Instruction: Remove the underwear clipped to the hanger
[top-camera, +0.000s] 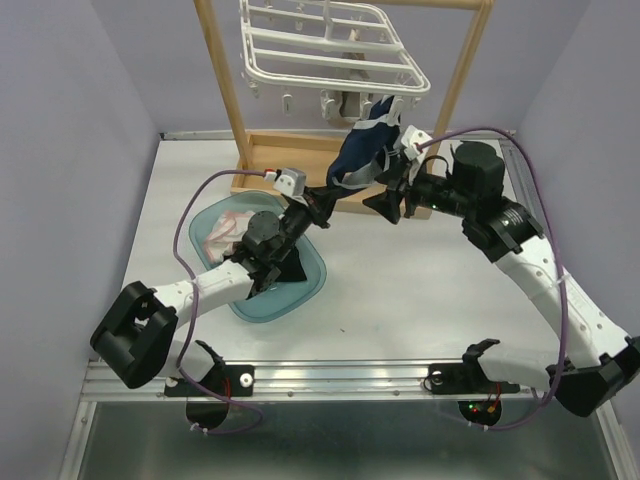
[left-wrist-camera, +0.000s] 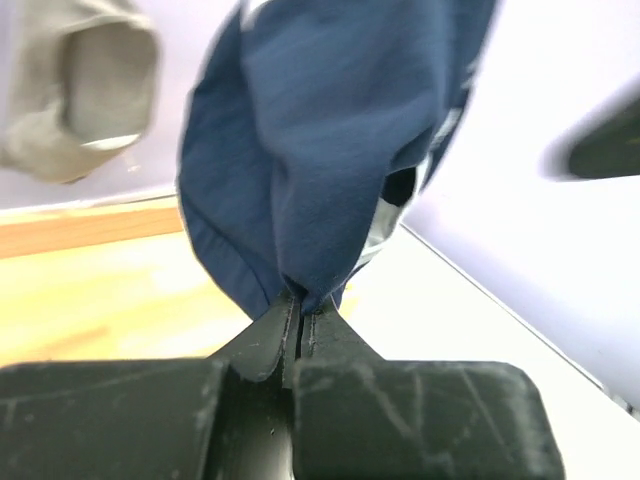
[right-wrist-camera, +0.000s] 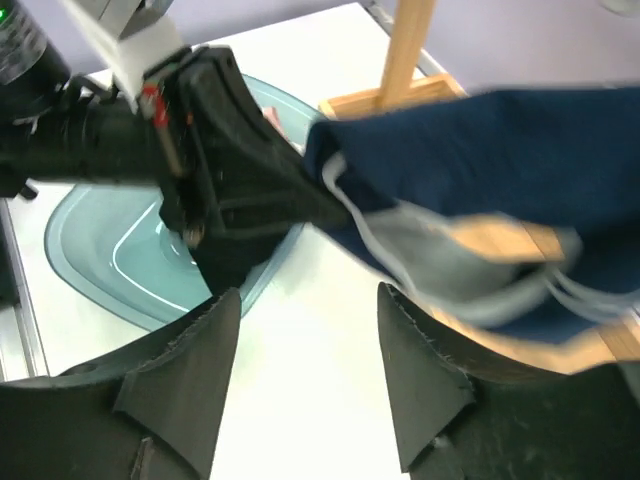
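The white hanger (top-camera: 330, 45) hangs from the wooden stand at the back. Navy blue underwear (top-camera: 362, 140) with white print hangs from its right side. My left gripper (top-camera: 333, 191) is shut on the lower end of this cloth; in the left wrist view the jaws (left-wrist-camera: 300, 315) pinch the navy fabric (left-wrist-camera: 320, 130). My right gripper (top-camera: 393, 188) is open and empty, just right of the garment. In the right wrist view its fingers (right-wrist-camera: 305, 330) are spread below the navy underwear (right-wrist-camera: 500, 170), with the left gripper (right-wrist-camera: 230, 190) beyond. A pale pink-white garment (top-camera: 225, 230) lies in the tray.
A teal tray (top-camera: 300, 285) lies under the left arm and also shows in the right wrist view (right-wrist-camera: 100, 260). The wooden stand's base (top-camera: 290, 155) and posts stand at the back. A blurred beige thing (left-wrist-camera: 80, 90) hangs behind the navy cloth.
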